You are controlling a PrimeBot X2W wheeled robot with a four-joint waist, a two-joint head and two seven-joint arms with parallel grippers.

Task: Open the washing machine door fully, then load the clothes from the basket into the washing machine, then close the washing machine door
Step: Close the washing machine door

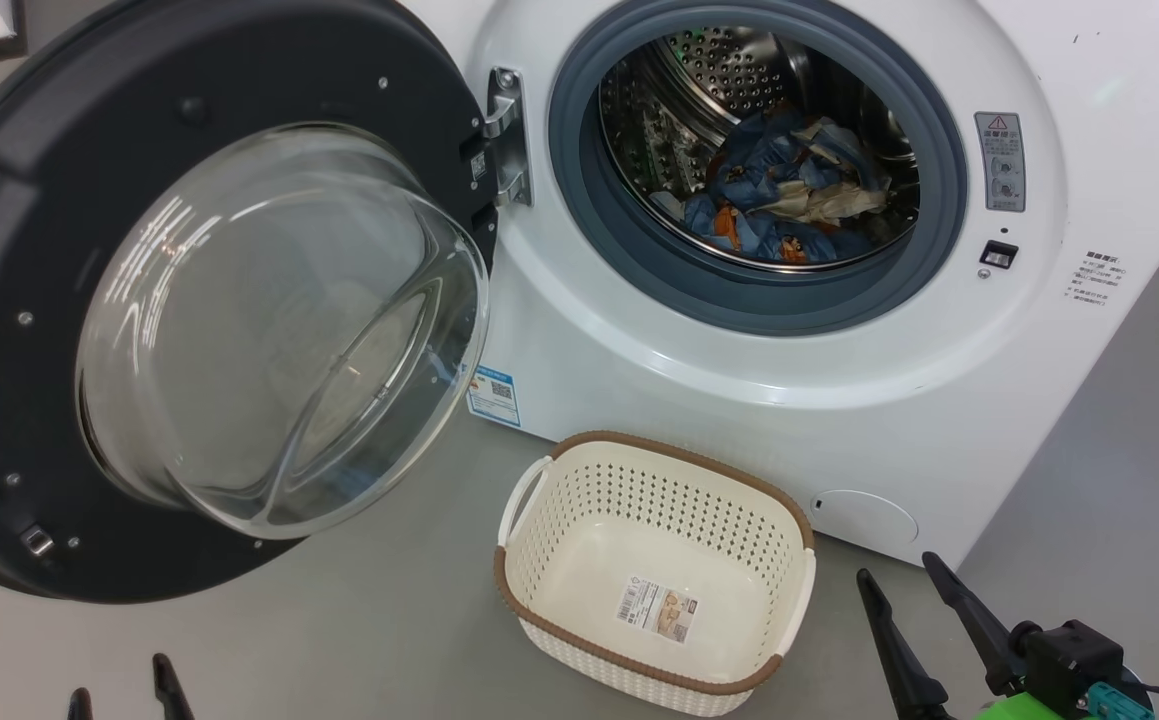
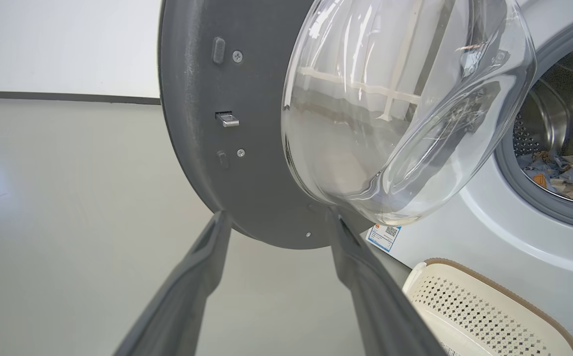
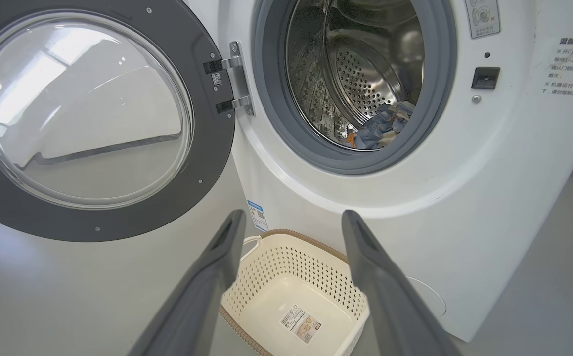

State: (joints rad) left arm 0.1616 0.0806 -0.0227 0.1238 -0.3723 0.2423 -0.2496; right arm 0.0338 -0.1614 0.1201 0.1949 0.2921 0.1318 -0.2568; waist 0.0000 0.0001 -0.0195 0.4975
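You have the clothes [image 1: 789, 195] inside the washing machine [image 1: 689, 385], the washing machine door [image 1: 189, 90] swung open, and the basket [image 1: 674, 455] near its front. The left gripper [image 2: 279, 215] and right gripper [image 3: 293, 213] are spread wide and, it seems, hold nothing.

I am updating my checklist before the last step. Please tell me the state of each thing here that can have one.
washing machine door: swung wide open.
clothes: lying inside the drum.
basket: empty, upright on the floor.
left tool: open, holding nothing.
right tool: open, holding nothing.
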